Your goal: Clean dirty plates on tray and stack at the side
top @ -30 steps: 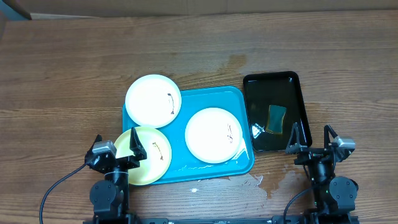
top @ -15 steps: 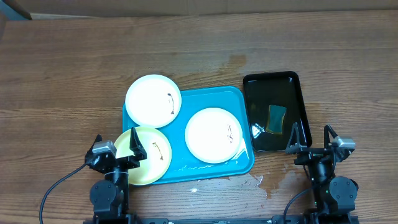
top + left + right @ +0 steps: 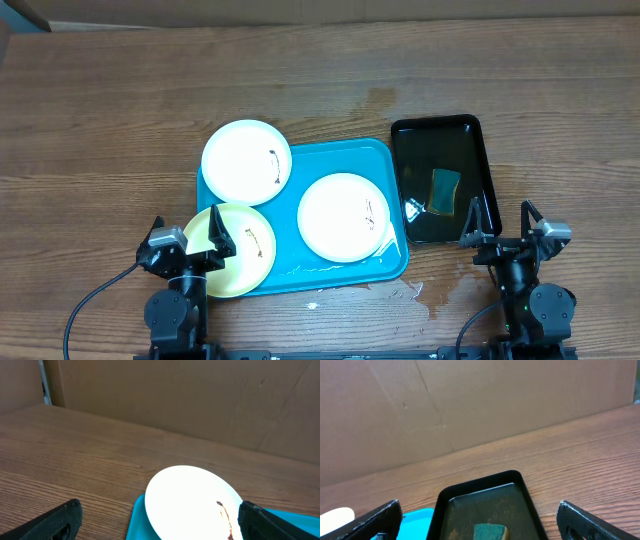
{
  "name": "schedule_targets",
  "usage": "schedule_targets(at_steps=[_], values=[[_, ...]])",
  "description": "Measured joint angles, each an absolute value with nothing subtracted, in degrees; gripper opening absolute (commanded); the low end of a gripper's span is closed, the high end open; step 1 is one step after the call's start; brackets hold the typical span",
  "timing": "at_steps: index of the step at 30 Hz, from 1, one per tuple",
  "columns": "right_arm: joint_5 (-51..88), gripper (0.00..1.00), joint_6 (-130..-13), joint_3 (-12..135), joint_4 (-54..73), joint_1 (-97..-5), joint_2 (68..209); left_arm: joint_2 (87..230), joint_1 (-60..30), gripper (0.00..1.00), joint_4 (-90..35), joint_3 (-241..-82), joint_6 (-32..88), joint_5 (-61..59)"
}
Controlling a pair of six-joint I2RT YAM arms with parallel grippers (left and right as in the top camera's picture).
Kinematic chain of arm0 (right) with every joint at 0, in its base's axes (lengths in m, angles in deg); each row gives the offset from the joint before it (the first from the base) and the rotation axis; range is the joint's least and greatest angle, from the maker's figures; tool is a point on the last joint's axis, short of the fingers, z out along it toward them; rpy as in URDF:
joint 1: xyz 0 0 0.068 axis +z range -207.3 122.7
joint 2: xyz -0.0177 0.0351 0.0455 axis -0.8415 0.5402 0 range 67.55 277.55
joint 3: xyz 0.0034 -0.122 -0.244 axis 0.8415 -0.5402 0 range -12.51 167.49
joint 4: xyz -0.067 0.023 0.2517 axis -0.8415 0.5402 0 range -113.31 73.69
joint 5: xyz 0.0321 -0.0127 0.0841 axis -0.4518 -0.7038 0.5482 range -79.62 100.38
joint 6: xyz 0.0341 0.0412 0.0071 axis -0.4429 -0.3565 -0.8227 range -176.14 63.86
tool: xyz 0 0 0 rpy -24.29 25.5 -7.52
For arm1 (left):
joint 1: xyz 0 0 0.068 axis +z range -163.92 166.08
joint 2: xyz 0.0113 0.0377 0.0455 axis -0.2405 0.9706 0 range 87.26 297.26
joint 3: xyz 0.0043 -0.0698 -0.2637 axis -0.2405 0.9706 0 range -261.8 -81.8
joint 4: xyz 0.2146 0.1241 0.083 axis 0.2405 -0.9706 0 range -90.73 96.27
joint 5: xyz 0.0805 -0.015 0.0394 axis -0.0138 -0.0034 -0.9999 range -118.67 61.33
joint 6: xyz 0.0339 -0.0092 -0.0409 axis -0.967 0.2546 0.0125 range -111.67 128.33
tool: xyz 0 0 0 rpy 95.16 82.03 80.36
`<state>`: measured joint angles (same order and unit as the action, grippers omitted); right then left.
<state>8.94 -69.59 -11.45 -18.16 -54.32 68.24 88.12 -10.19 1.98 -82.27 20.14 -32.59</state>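
one wide wooden table (image 3: 100, 100) carries everything, with a cardboard wall (image 3: 300, 10) along its far edge. largest on it is the turquoise tray (image 3: 345, 155), lying near the middle and wet along its near rim. a puddle (image 3: 420, 292) lies on the wood by its near right corner. just to the right of it lies a smaller glossy black tray (image 3: 420, 160), set lengthwise away from the arms.

three plates come next. one white plate (image 3: 246, 162) sits on the turquoise tray's far left corner and overhangs the rim. a second white plate (image 3: 343, 216) lies flat inside the tray's right half. the yellow-green plate (image 3: 232, 250) rests on the near left corner, also overhanging, and its near left part is hidden behind the left gripper (image 3: 190, 235). each plate bears a thin dark brown smear.

the left gripper hovers at the near edge with its jaws spread wide and nothing between them. the right gripper (image 3: 498, 228) sits near the black tray's near end, jaws likewise wide apart and empty.

smallest is a green sponge (image 3: 445, 190), lying in the black tray.
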Motion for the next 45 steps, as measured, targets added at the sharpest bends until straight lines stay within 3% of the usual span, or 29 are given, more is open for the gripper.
schedule_targets(at_steps=[28,36,41,45], values=[[8.97,1.0,-69.63,-11.45,-18.18,-54.32,68.24,88.12,-10.19,1.0,2.15,-82.27,20.14,-32.59],[13.58,1.0,-69.61,-11.45,-22.92,-54.32,68.24,88.12,-10.19,1.0,9.45,-82.27,20.16,-31.56],[17.1,1.0,-70.27,-7.32,-10.29,-54.32,69.42,88.18,-10.19,1.0,8.64,-83.97,20.16,-24.81],[17.42,1.0,-70.4,8.89,-2.14,-54.32,78.16,92.99,-10.19,1.0,0.06,-96.17,19.92,-21.16]])
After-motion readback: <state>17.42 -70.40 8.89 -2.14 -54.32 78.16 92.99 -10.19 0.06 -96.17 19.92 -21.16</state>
